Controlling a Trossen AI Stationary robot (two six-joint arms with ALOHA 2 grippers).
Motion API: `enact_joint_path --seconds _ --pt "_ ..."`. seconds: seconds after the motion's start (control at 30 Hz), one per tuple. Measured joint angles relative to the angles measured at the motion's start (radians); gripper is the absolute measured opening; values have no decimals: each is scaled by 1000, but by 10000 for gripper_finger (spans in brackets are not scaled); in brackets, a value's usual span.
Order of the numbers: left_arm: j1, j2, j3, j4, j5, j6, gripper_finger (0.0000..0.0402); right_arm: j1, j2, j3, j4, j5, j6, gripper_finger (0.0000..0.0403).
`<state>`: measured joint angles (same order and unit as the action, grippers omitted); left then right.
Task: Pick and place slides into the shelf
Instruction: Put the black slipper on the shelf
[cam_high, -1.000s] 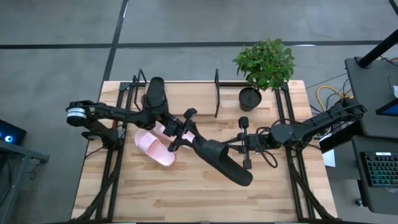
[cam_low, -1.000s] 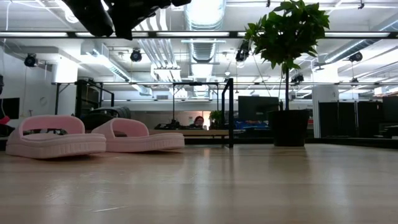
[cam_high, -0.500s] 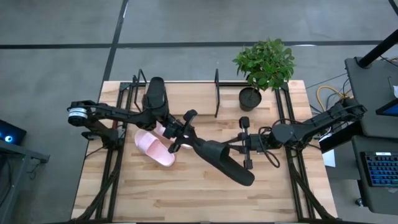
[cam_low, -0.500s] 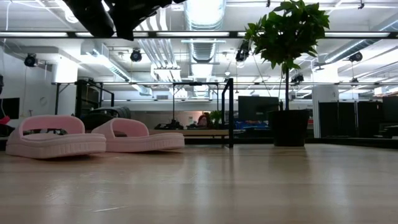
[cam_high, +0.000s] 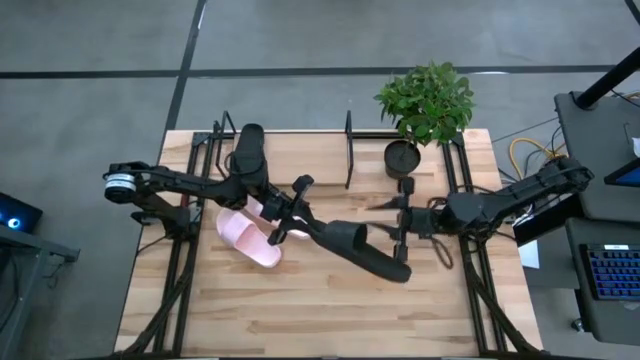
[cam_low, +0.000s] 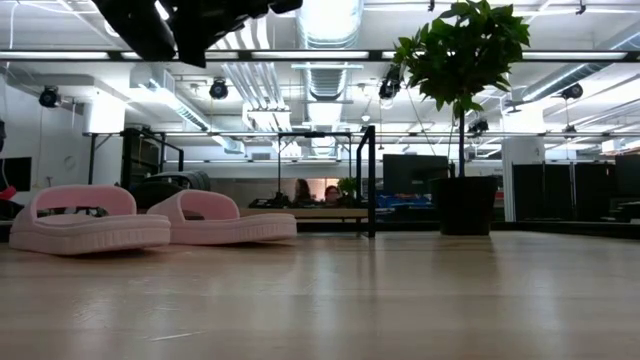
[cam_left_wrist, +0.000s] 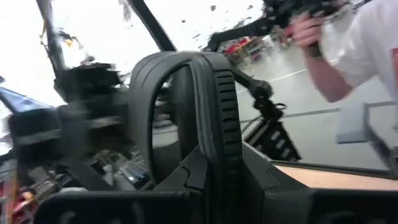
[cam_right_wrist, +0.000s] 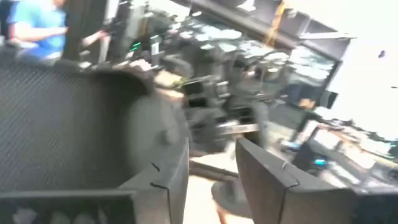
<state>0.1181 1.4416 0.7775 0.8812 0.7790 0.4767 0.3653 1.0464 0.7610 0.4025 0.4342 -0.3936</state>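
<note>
Slides are the matter of the task, and of the four only one is judged to be put away

The table (cam_high: 300, 310) carries the shelf (cam_high: 348, 150) along its far edge, towards the left arm's side. One black slide (cam_high: 248, 150) is seen at the left end of the shelf, apparently set inside its rails; in the low view it is largely hidden behind the pink pair, so how it is seated cannot be told.

The second black slide (cam_high: 365, 250) is held in the air over the middle of the table, well apart from the shelf and lying slantwise between the two arms. It is gripped at its strap end by the left gripper (cam_high: 305, 222), whose fingers are closed on it, as the left wrist view shows. The right gripper (cam_high: 401, 232) is placed at the other end of this slide with its fingers slightly apart; nothing is clamped by it, and whether the sole is touched cannot be told.

The two pink slides (cam_high: 250, 240) are left on the table, side by side, near the shelf's front and below the left arm; neither is grasped.

By this judgement one slide is done, one is in transit, and two are not yet taken up
</note>
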Motion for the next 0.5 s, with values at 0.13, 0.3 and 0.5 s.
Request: enact_joint_path --seconds 0.13,0.3,0.5 --pt "0 -40 -2 -94 -12 4 22 1 -57 2 -13 109 -5 143" --pt "-1 -125 -2 -272 -119 10 22 3 -109 2 -91 144 14 148" --pt "-8 -297 -2 -609 -357 5 22 3 -124 1 -241 142 156 138"
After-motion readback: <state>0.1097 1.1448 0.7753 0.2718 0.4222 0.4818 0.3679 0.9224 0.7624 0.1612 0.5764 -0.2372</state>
